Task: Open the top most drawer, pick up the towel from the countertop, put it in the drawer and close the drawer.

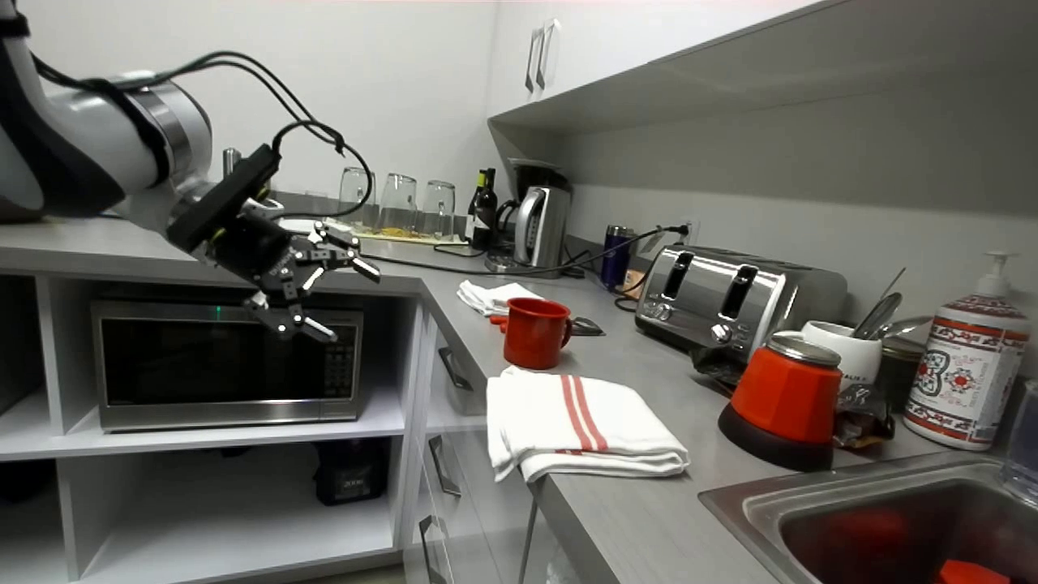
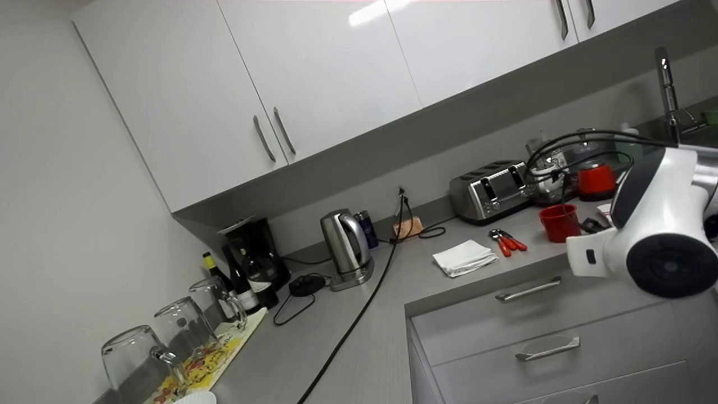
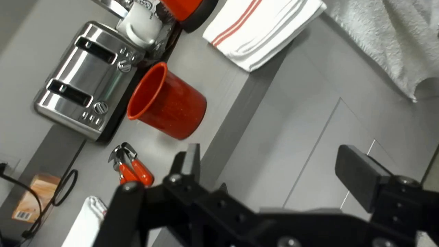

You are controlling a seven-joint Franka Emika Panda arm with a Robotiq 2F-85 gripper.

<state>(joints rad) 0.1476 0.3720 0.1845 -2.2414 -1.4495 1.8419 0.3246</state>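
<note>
"Well, did you manage to read anything?"

"Little. On the lower shelf (image 1: 259,535), a black object (image 1: 353,470) bore pale figures (2006, it looked like), and the small orange box (image 3: 37,195) showed a barcode. Labels on the dark bottles (image 2: 240,280) were too small."

"And the white mug (image 1: 847,355)?"

"Its lettering broke off at the orange-red canister (image 1: 785,397) in front, so I couldn't make out the word."

"Where was the towel (image 1: 584,426)?"

"Folded on the countertop (image 1: 649,519) near the sink (image 1: 722,499), red stripes uppermost, its front end jutting past the edge. In an exterior view the arm (image 2: 673,207) hid nearly all of it. The top most drawer (image 2: 516,317) stood closed there, partly behind that same arm."

"And the claw (image 1: 342,298)?"

"Spread wide apart, in front of the microwave (image 1: 219,365) and well away from the towel. A shaggy pale cloth (image 3: 394,44) showed at the corner of the wrist view, cut off."
</note>
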